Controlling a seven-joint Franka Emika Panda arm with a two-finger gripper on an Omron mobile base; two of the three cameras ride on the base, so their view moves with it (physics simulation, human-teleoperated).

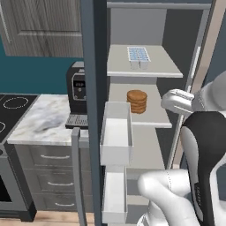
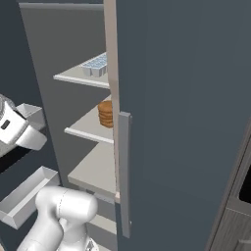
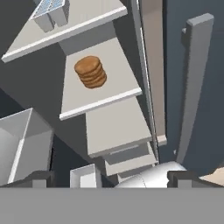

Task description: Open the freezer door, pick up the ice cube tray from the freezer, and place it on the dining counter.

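A white, dark-jointed robot arm [image 1: 194, 145] stands folded before the open slate blue-grey freezer [image 1: 145, 26], its wrist bent toward the pale grey shelves. The tool [image 3: 111, 177], seen from its own camera, shows two small dark fingertips [image 3: 39, 178] spread wide apart at the frame's bottom edge, with nothing between them.

The small white and pale-blue ice cube tray [image 1: 138, 57] with its grid of cells sits on the top shelf [image 1: 159, 66], untouched. One shelf down rests a stack of round brown discs [image 1: 137, 101].

The left base camera alone takes in the swung-open freezer door [image 1: 90, 88] edge-on, its white inner bins [image 1: 117, 132] facing the compartment, and beyond it a small marble-look countertop [image 1: 39, 119] carrying a black coffee machine [image 1: 77, 95]. The right base camera instead presents the plain matching blue-grey door [image 2: 186, 98] and its long grey vertical handle [image 2: 124, 171], beside the shelves.
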